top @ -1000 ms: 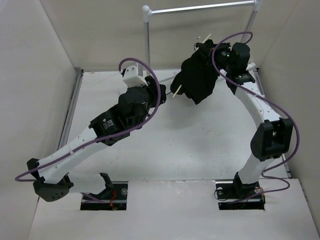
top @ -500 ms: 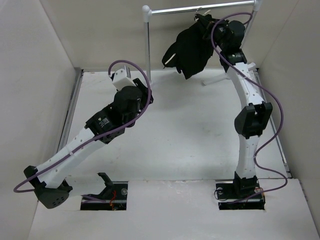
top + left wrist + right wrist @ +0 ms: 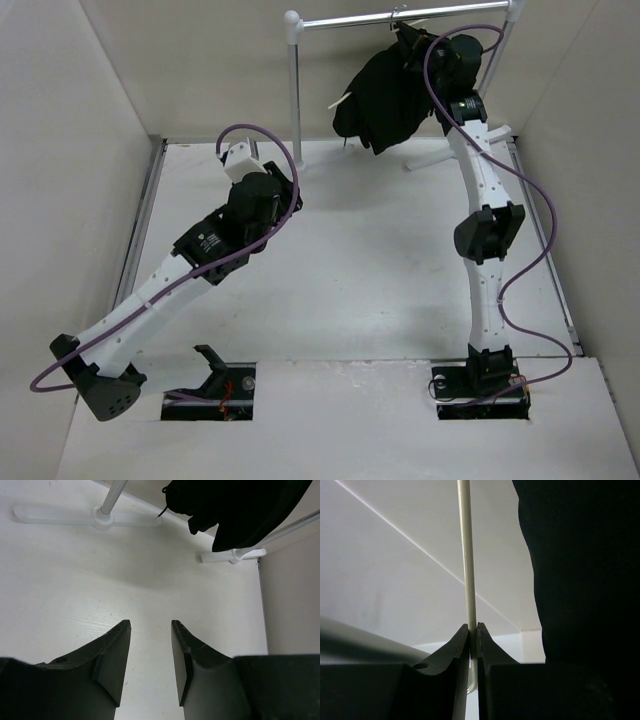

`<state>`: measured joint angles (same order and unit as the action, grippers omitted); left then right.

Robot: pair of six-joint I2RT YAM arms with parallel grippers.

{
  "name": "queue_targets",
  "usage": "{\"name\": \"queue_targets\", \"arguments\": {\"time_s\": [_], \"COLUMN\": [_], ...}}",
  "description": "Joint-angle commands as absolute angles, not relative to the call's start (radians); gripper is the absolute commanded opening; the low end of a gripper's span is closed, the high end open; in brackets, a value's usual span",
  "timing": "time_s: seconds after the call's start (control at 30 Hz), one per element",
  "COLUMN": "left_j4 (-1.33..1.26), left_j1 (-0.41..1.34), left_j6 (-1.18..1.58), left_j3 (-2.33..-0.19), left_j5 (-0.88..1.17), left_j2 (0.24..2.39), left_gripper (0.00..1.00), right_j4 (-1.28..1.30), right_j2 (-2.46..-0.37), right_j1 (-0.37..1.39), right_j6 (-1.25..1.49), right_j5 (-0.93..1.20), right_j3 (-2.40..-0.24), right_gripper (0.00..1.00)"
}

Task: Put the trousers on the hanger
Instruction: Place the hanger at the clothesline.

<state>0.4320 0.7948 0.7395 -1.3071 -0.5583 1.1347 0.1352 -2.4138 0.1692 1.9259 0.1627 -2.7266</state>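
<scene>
Pale walls close in a white counter (image 3: 380, 290) on three sides. A white-and-silver rail stand (image 3: 294, 80) rises along the far edge, from 11 to 1 o'clock in the top view. At 1 o'clock, just under the stand's bar, hang the trousers (image 3: 385, 90) — a black, soft, crumpled bundle draped over the hanger (image 3: 341, 102), well clear of the counter. Only a thin cream tip of the hanger pokes out at the bundle's 9 o'clock side. Its hook sits over the bar.

The right arm stretches up to that bundle. In its wrist view the right pincer (image 3: 473, 635) is clamped narrow on a slim cream rod of the hanger (image 3: 466, 555), which runs straight up toward 12 o'clock. The trousers (image 3: 580, 580) fill the 3 o'clock side as a flat black mass with no detail visible.

The left arm is held well above the counter toward 11 o'clock. Its wrist view shows the left pincer (image 3: 150, 650) parted with nothing between the fingers — only bare counter (image 3: 75, 590). The trousers (image 3: 240, 505) hang at 1 o'clock there, a thin cord (image 3: 161, 512) dangling from the fabric, and the stand's foot (image 3: 60, 515) lies at 11 o'clock.
</scene>
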Motion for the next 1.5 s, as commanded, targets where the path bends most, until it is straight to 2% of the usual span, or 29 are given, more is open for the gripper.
{"name": "queue_targets", "arguments": {"time_s": [0.0, 0.57, 0.73, 0.87, 1.03, 1.1, 1.17, 1.27, 1.47], "left_j4": [0.414, 0.397, 0.399, 0.402, 0.403, 0.403, 0.403, 0.402, 0.405], "left_j1": [0.779, 0.742, 0.736, 0.729, 0.709, 0.7, 0.691, 0.677, 0.66], "left_j6": [0.755, 0.77, 0.772, 0.772, 0.773, 0.773, 0.773, 0.772, 0.767], "left_j3": [-1.298, -1.318, -1.319, -1.319, -1.318, -1.318, -1.316, -1.315, -1.312], "left_j5": [-0.532, -0.479, -0.479, -0.479, -0.477, -0.469, -0.462, -0.453, -0.449], "left_j2": [1.112, 1.14, 1.141, 1.144, 1.14, 1.137, 1.134, 1.123, 1.101], "left_gripper": [0.35, 0.34, 0.34, 0.36, 0.43, 0.44, 0.46, 0.47, 0.51], "right_j4": [0.055, 0.11, 0.121, 0.124, 0.132, 0.152, 0.195, 0.233, 0.262], "right_j2": [-2.398, -2.436, -2.447, -2.451, -2.438, -2.422, -2.402, -2.373, -2.267], "right_j1": [0.159, 0.12, 0.113, 0.114, 0.11, 0.107, 0.102, 0.1, 0.094], "right_j6": [1.971, 1.997, 1.99, 1.98, 1.927, 1.893, 1.856, 1.807, 1.793], "right_j5": [0.13, 0.12, 0.133, 0.136, 0.156, 0.161, 0.158, 0.15, 0.146], "right_j3": [-2.809, -2.807, -2.807, -2.807, -2.807, -2.804, -2.8, -2.796, -2.662], "right_gripper": [0.09, 0.1, 0.14, 0.33, 0.64, 0.73, 0.78, 0.81, 0.79]}}
